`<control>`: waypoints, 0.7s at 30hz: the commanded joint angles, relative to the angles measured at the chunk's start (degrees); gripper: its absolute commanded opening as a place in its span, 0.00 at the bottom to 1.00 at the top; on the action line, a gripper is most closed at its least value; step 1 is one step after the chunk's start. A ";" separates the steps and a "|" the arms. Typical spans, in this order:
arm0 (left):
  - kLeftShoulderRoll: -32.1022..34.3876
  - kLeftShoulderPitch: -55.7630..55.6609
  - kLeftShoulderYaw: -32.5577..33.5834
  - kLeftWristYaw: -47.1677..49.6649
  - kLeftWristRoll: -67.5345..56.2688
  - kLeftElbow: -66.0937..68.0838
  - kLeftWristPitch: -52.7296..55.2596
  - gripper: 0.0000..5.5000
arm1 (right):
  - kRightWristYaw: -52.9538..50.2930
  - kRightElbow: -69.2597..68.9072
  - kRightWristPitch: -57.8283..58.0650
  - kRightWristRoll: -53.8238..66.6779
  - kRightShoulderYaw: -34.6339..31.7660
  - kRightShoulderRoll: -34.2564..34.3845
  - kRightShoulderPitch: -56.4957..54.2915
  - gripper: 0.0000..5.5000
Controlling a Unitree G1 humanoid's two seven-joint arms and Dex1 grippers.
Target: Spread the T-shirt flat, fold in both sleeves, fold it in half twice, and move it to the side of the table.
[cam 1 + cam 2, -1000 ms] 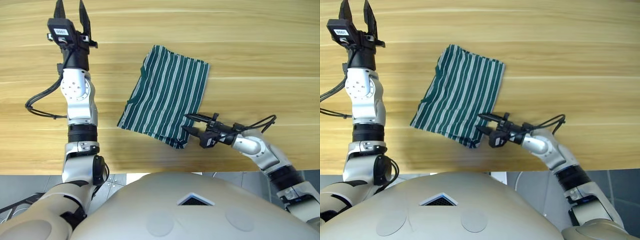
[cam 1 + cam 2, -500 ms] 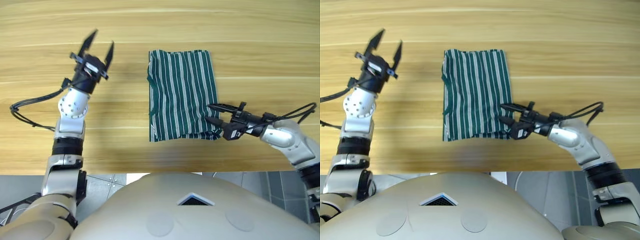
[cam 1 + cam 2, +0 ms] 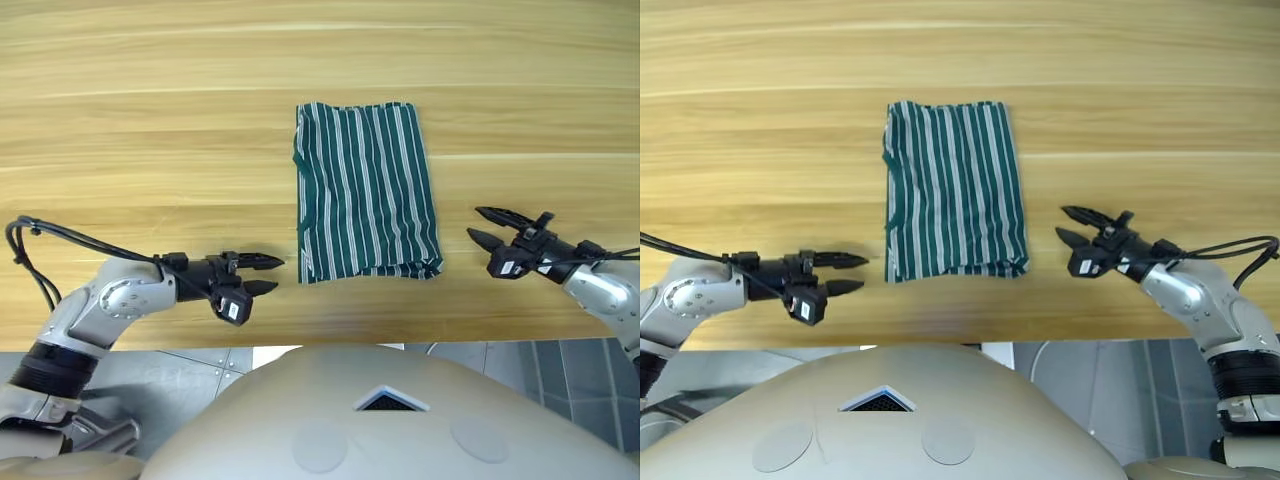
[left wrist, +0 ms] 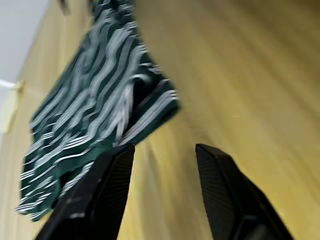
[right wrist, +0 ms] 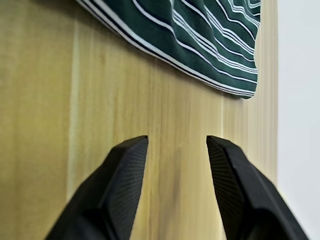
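T-shirt (image 3: 365, 190) position?
→ Folded into a compact rectangle, green with white stripes. It lies flat on the wooden table (image 3: 150, 120), roughly mid-width, stripes running away from the robot. Its near edge is close to the table's front edge, and the near-right corner is a bit rumpled.

Left gripper (image 3: 278, 274)?
→ Low over the table by the front edge, just beside the shirt's near-left corner and pointing toward it. Jaws parted, nothing between them. The left wrist view agrees: both fingers (image 4: 110, 185) are spread, with bare wood in the gap and the shirt corner beyond the tips.

Right gripper (image 3: 474, 222)?
→ On the opposite side, near the shirt's near-right corner, tips aimed at the cloth. Jaws also apart and empty. The right wrist view has wood between the fingers (image 5: 125, 190) and the shirt edge ahead of them.

Contact with the cloth?
→ Both grippers sit apart from it, a strip of wood showing on each side.
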 commanded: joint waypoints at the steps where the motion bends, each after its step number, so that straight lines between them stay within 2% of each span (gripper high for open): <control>1: 0.43 -3.90 -2.82 -2.85 1.20 1.62 -0.22 0.41 | 4.21 -4.52 1.33 -3.09 3.36 -0.74 3.50 0.40; 5: -3.18 -8.97 -6.26 -2.39 3.26 6.12 -1.50 0.41 | 4.89 -6.06 2.45 -2.16 3.62 -0.69 2.58 0.40; 13: -10.83 -16.50 -9.09 3.89 7.48 14.62 -4.57 0.41 | 4.62 -5.35 2.71 -1.58 3.28 -0.69 1.42 0.40; 21: -12.50 -16.94 -11.42 6.07 8.27 16.26 -6.24 0.41 | 4.23 -3.30 2.35 -1.11 3.18 -0.79 0.62 0.40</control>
